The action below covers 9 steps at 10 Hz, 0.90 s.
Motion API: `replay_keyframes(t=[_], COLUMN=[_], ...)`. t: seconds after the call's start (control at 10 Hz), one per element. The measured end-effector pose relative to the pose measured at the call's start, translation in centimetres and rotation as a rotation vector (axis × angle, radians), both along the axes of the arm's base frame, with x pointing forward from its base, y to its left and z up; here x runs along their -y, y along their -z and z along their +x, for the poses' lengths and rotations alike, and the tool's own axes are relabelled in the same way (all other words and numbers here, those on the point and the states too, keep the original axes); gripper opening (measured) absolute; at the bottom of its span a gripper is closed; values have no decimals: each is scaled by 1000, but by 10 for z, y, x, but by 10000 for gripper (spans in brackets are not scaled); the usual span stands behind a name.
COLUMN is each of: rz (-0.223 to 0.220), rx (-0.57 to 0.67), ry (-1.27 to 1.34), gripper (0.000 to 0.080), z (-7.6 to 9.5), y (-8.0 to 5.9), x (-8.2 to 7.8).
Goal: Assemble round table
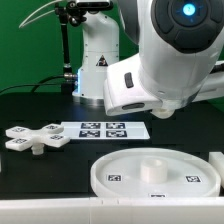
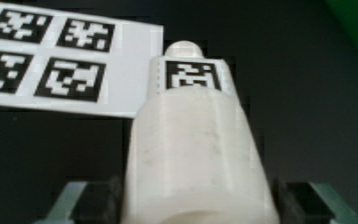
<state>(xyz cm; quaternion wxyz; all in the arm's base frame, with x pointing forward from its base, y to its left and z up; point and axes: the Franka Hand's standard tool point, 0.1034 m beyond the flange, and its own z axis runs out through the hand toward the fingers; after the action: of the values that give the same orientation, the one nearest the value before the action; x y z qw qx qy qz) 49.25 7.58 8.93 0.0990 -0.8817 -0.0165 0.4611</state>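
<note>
In the exterior view the gripper [image 2: 194,200] is hidden behind the arm [image 1: 165,60], and the disc [image 1: 140,160] at the table's [image 1: 40,110] near edge has its near rim hidden behind the white rail in the foreground. In the wrist view the leg [image 2: 194,140] is blurred and cropped at its near end. The fingers [image 2: 82,200] are mostly cropped, so contact with the leg cannot be told. The marker board [image 2: 87,60] is cut off too.

leg [image 2: 194,150]: white plastic, matt, faintly grainy
round disc [image 1: 150,175]: white plastic, smooth, slight sheen
cross piece [image 1: 35,138]: white plastic, matt
marker board [image 1: 105,129]: white, printed black tags
table [image 1: 40,105]: black, matt
robot arm [image 1: 170,60]: white casing, glossy
</note>
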Motion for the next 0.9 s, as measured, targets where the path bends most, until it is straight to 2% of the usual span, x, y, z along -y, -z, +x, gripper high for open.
replay_keyframes(t=[0.2, 0.3, 0.4, 0.5, 0.6, 0.9], rz=[4, 33, 48, 44, 33, -8], rx=[27, 89, 196, 293, 373, 592], ry=[2, -10, -19, -19, -5, 24], gripper=[406, 406, 406, 406, 406, 406], z=[4, 16, 34, 42, 50, 56], y=[1, -2, -18, -36, -44, -39], x=[0, 4, 6, 8, 11, 16])
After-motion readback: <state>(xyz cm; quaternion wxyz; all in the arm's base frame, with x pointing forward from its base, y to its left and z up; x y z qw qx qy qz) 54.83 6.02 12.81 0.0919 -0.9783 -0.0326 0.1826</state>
